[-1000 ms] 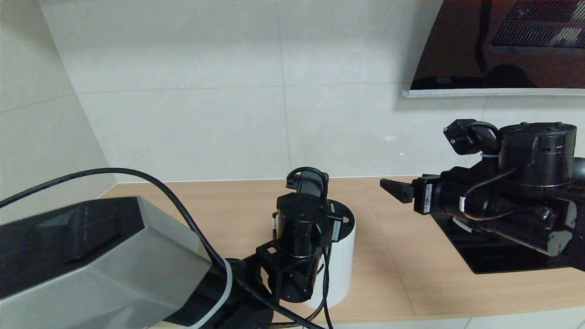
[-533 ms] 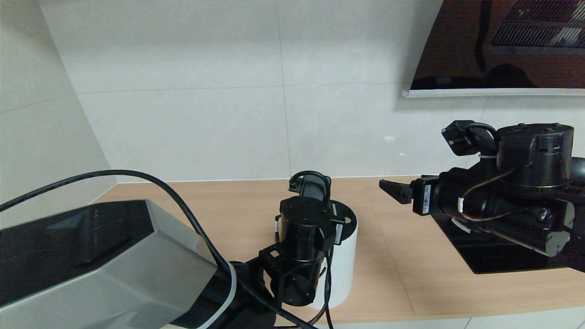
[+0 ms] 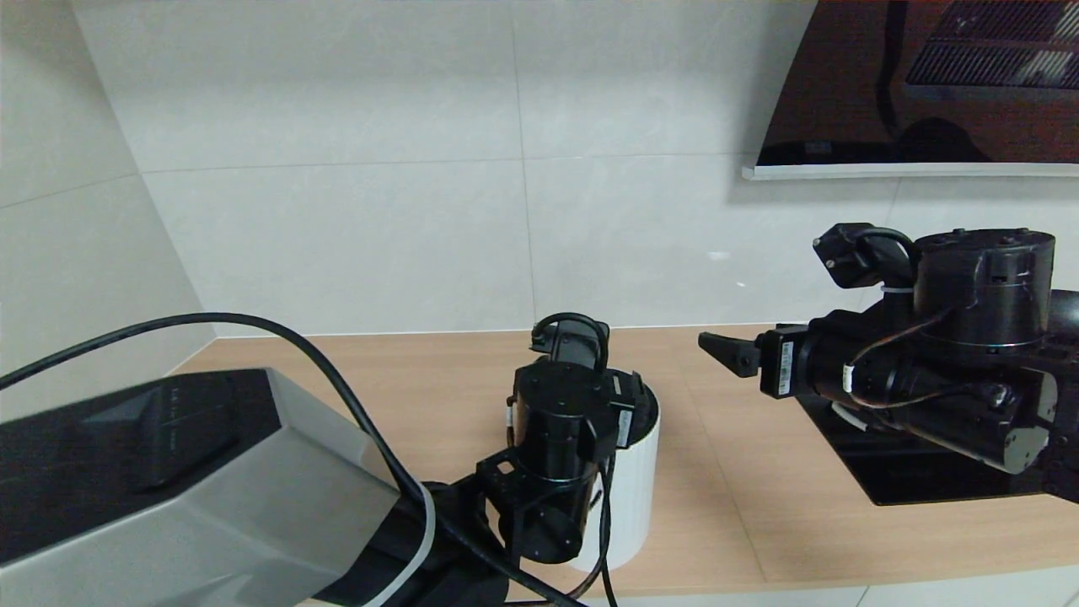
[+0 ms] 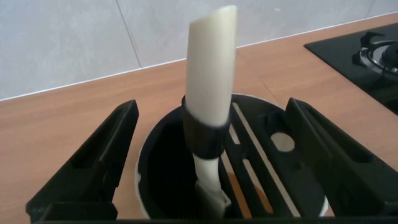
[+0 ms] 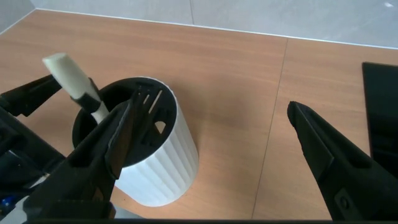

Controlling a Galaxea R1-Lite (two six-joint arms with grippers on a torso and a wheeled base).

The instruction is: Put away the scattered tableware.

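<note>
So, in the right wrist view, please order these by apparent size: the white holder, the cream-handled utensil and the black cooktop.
1. white holder, clearly the largest.
2 or 3. cream-handled utensil and black cooktop: unsure, because the picture edge cuts the cooktop off.

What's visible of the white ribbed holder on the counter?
The holder is an upright white cylinder with vertically ribbed walls, plastic by its look, and a black top insert cut with narrow slots and a round well. A cream-handled utensil leans in the well. The holder stands on the wooden counter; the left gripper hangs open over it.
</note>
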